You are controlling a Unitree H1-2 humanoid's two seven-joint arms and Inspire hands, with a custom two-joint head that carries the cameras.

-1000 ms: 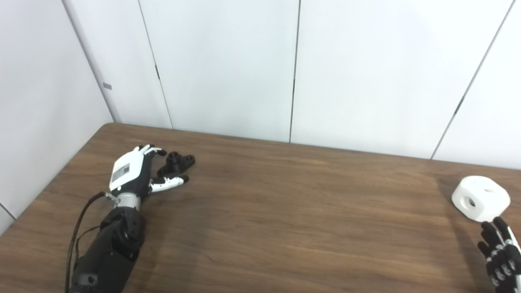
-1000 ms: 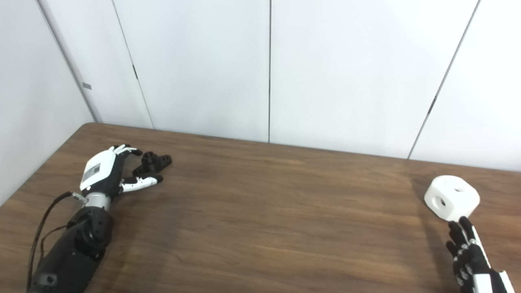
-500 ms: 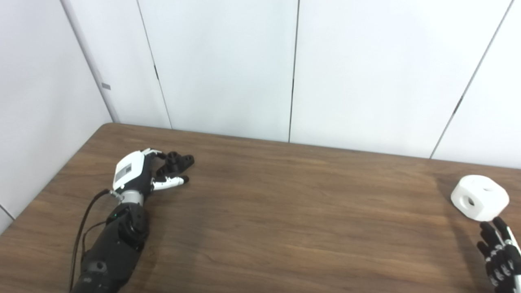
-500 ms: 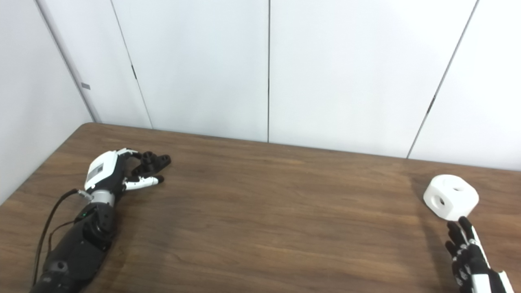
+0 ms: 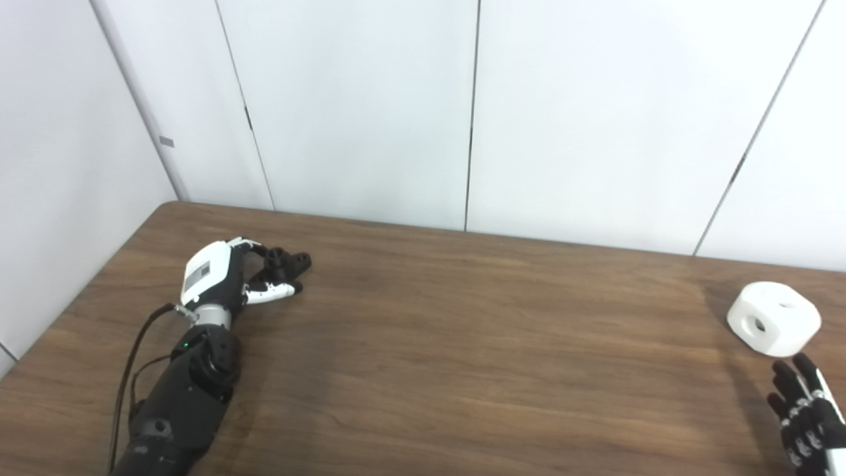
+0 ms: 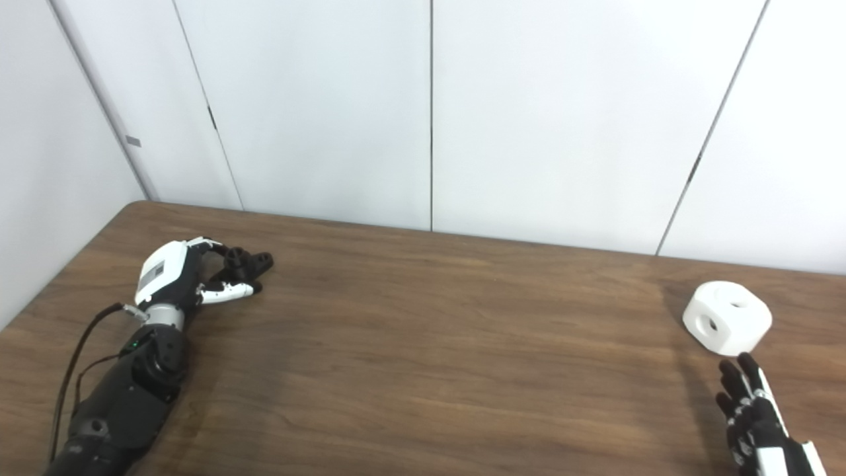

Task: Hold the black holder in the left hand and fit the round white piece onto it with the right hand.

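Observation:
The black holder (image 5: 289, 262) lies on the wooden table (image 5: 462, 344) at the far left. My left hand (image 5: 215, 277) rests on the table right beside it. Its fingers (image 5: 254, 248) curl over the holder's far side and its thumb (image 5: 274, 289) lies along the near side. The hand looks open around the holder, which still lies on the table. The round white piece (image 5: 774, 318), with holes in its faces, sits at the far right. My right hand (image 5: 805, 418) is open, fingers spread, on the near side of the white piece and apart from it.
White wall panels (image 5: 462, 112) stand close behind the table's far edge. The table's left corner (image 5: 165, 208) is just beyond the left hand. The right hand is partly cut off by the picture's bottom edge.
My left hand has moved only slightly, with fingers and thumb still on either side of the black holder. The camera has shifted a little. The right hand has hardly moved.

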